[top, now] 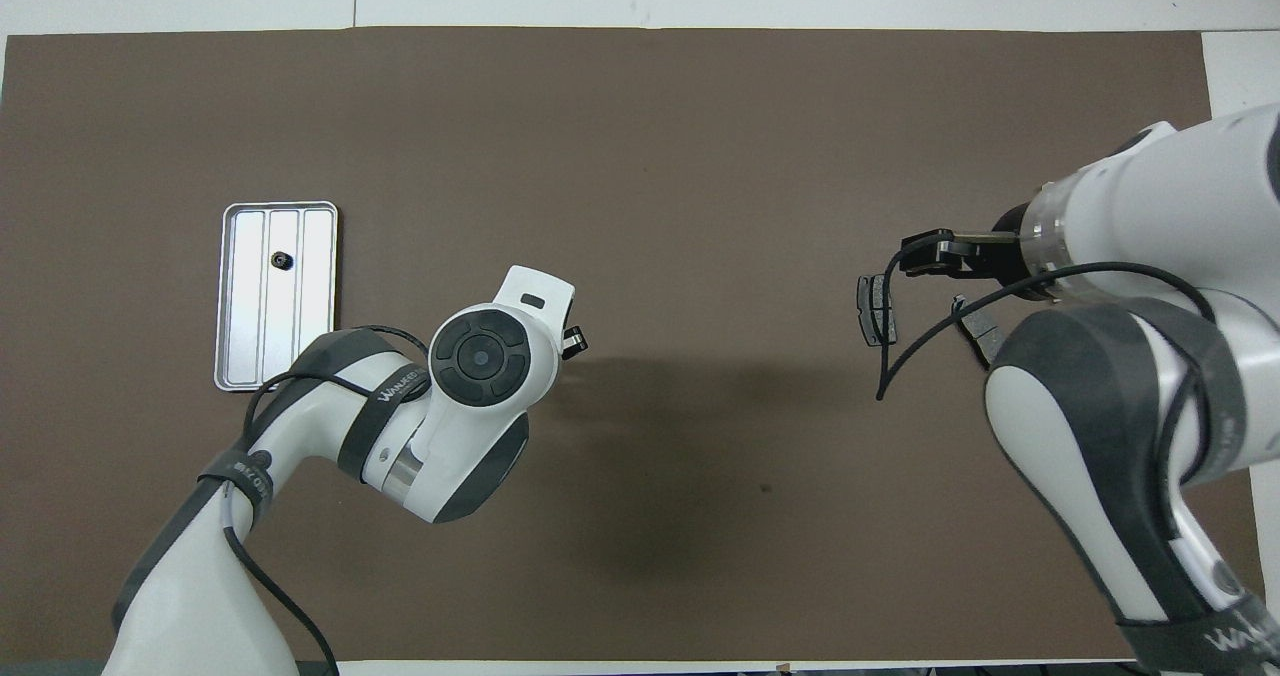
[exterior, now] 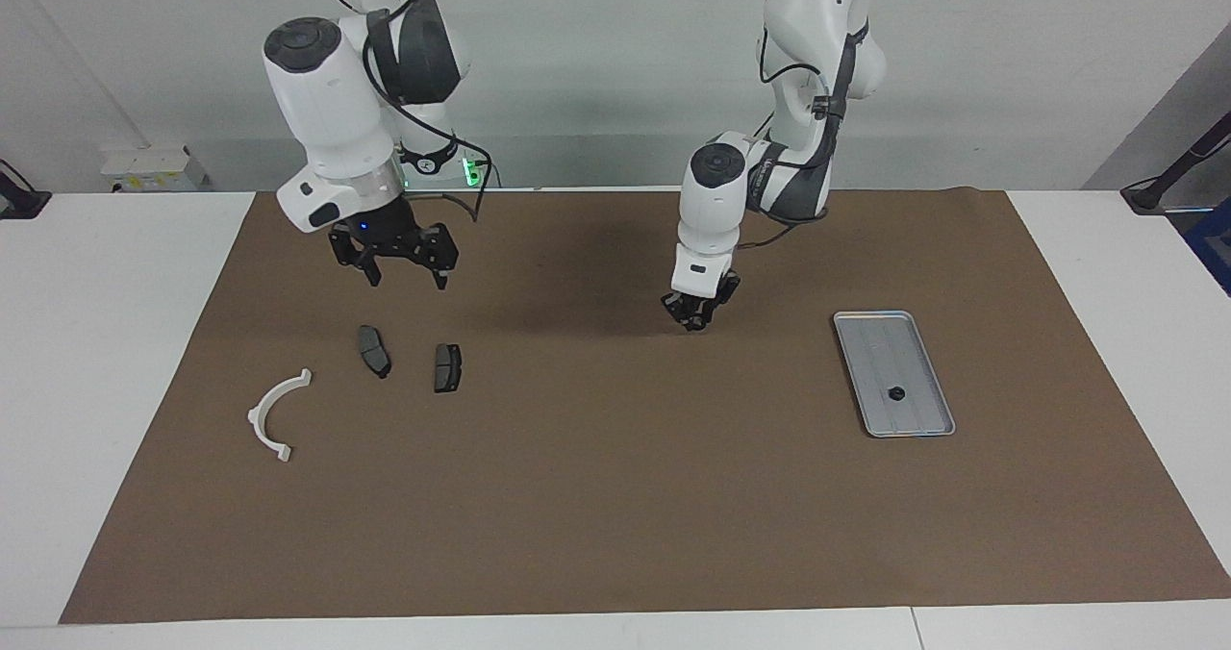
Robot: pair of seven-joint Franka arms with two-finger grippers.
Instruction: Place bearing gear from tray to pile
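2 arms work your bench: left gripper (exterior: 694, 321), fingers closed on something too small to identify, hangs mid-mat; right gripper (exterior: 402, 273), fingers open, hovers over the pile (exterior: 373, 351).

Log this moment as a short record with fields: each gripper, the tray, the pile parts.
left gripper: over the bare brown mat, between tray and pile; closed; held part not discernible
right gripper: open, empty, over the mat above the two pads
tray: flat on the mat at the left arm's end; one small dark part in it
pile: white arc, two dark pads, lying apart on the mat
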